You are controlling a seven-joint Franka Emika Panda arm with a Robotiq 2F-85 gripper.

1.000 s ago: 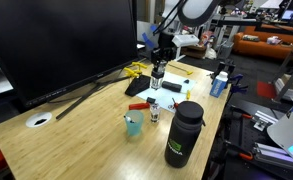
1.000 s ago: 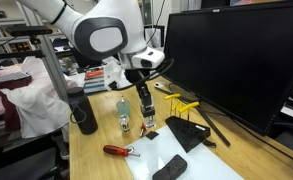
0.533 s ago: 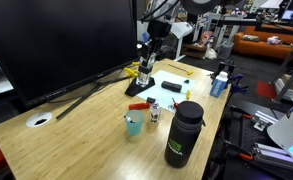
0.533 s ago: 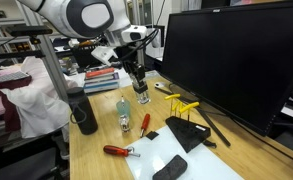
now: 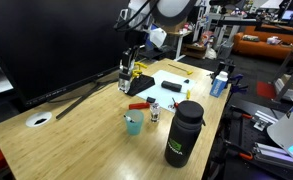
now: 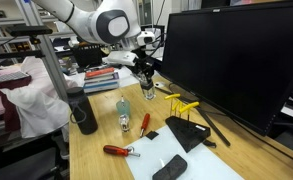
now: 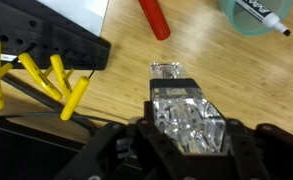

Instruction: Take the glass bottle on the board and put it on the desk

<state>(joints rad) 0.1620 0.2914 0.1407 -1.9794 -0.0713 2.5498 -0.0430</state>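
My gripper [image 5: 124, 80] is shut on the small clear glass bottle [image 5: 124, 87] and holds it in the air above the wood-grain desk [image 5: 76, 135], near the monitor's foot. Both also show in an exterior view, the gripper [image 6: 148, 86] with the bottle [image 6: 148, 94] hanging from it. In the wrist view the bottle [image 7: 186, 115] sits between the black jaws of the gripper [image 7: 186, 135], with bare desk [image 7: 116, 95] below. The white board [image 5: 174, 82] lies on the desk to the right of the gripper, with nothing of the bottle on it.
A big dark flask [image 5: 183, 132], a teal cup [image 5: 134, 124] and a tiny jar [image 5: 154, 114] stand at the desk's front. A black flat piece [image 7: 46, 45], a yellow object [image 7: 31, 75] and a red part [image 7: 154, 18] lie nearby. The monitor [image 5: 56, 45] stands close behind.
The gripper has risen and carried the bottle off the board, sideways toward the monitor, to a spot beside the black piece and yellow object.
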